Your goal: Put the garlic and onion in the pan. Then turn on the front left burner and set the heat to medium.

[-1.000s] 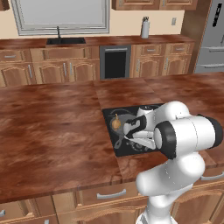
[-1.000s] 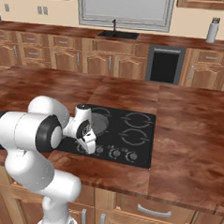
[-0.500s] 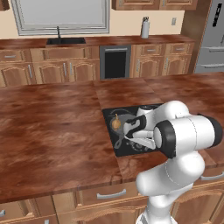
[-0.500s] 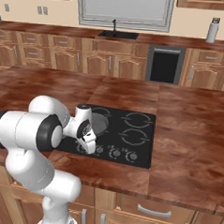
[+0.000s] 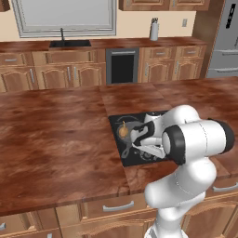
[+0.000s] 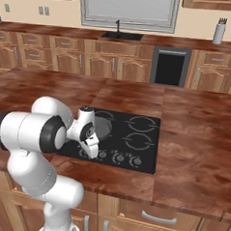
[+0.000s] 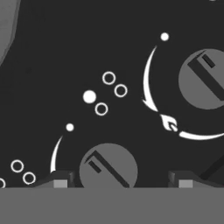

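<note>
My gripper (image 7: 121, 181) hangs low over the knob row at the front of the black cooktop (image 6: 149, 160). In the hand view its jaws stand open on either side of a round grey knob (image 7: 108, 167), with a gap at each side; a second knob (image 7: 203, 78) lies to the upper right. From the right base view the gripper (image 6: 93, 152) points down at the leftmost knobs. The pan (image 5: 131, 130) sits on the cooktop's front left burner and covers its ring, with the onion (image 5: 123, 131) inside. The garlic is hidden behind my hand.
More knobs (image 6: 118, 158) line the cooktop's front edge, and bare burner rings (image 6: 142, 123) lie to the right. Brown counter (image 5: 56, 139) surrounds the cooktop. A sink (image 6: 121, 35) and a knife block (image 6: 218, 31) stand on the far counter.
The arm stays over the knob row. The jaws are still wide open around the knob.
</note>
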